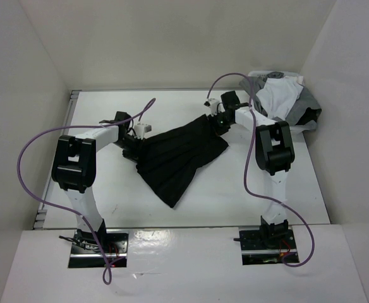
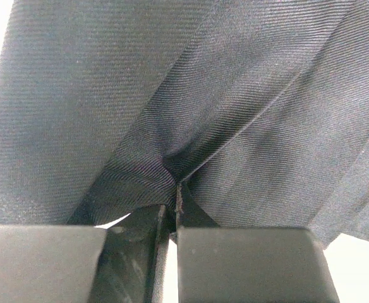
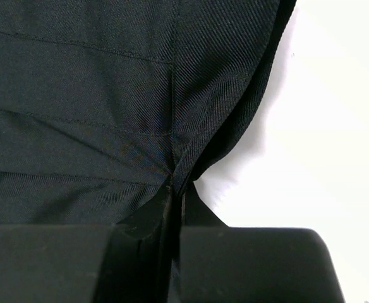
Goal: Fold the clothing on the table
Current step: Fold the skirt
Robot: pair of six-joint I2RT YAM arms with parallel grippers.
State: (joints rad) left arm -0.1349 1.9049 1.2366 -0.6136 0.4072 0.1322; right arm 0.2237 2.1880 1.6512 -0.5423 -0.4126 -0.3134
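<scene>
The black pleated clothing [image 1: 179,156] lies spread across the middle of the white table [image 1: 96,189], a corner trailing toward the front. My left gripper [image 1: 133,146] is shut on its left edge. In the left wrist view the cloth [image 2: 222,113] bunches into folds that run into the pinched left gripper [image 2: 174,192]. My right gripper [image 1: 217,124] is shut on the garment's far right corner. In the right wrist view the right gripper [image 3: 175,186] pinches the hemmed edge of the fabric [image 3: 96,95], with bare table [image 3: 323,126] to the right.
A heap of grey and white garments [image 1: 284,101] sits in a white basket at the back right corner. Purple cables [image 1: 26,158] loop off both arms. White walls [image 1: 26,76] close in the table on three sides.
</scene>
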